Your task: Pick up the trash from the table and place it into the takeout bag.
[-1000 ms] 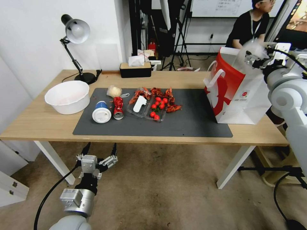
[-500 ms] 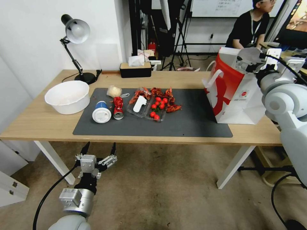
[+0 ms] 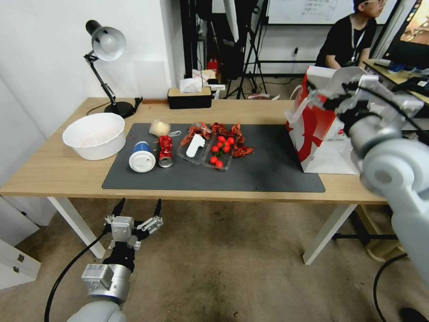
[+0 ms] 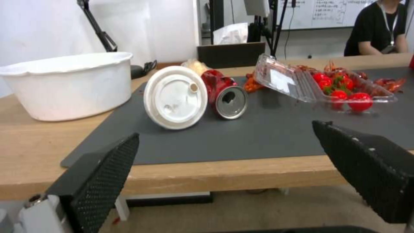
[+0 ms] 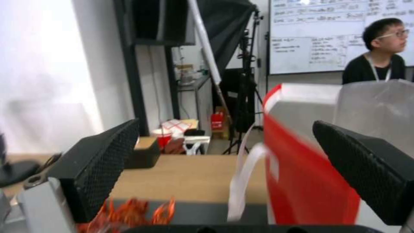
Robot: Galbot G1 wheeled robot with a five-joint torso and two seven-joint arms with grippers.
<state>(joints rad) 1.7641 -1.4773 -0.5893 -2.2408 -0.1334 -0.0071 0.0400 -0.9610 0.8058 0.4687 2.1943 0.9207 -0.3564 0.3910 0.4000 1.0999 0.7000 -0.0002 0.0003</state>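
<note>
A two-armed wheeled robot faces a long light-wood table (image 3: 268, 114) with white legs and a large dark grey mat (image 3: 268, 170). The right gripper (image 3: 328, 91) hangs at the near upper edge of the large boxy red-and-white paper takeout bag (image 3: 315, 129) with white loop handles, which stands upright at the table's right end, partly on the mat; its black fingers (image 5: 99, 161) are spread wide with nothing between them, and the right wrist view looks past them at the bag's red panel (image 5: 302, 181). The left gripper (image 3: 137, 209) is held low, a little above table-top height in front of the table's near edge, its fingers (image 4: 103, 171) likewise spread and empty. On the mat's left part, the blue-and-white cup with a white lid (image 3: 142, 157) lies on its side, lid toward the robot, just beside a crushed red drink can (image 3: 165, 151) also on its side. A pale crumpled wad (image 3: 159, 128) sits behind them near the mat's far edge. A white shallow bowl (image 3: 94, 135) rests on bare wood left of the mat. A clear plastic clamshell box (image 3: 210, 150) holding red cherry tomatoes lies open at mid-mat, with red crayfish shells (image 3: 225, 130) scattered around it.
</note>
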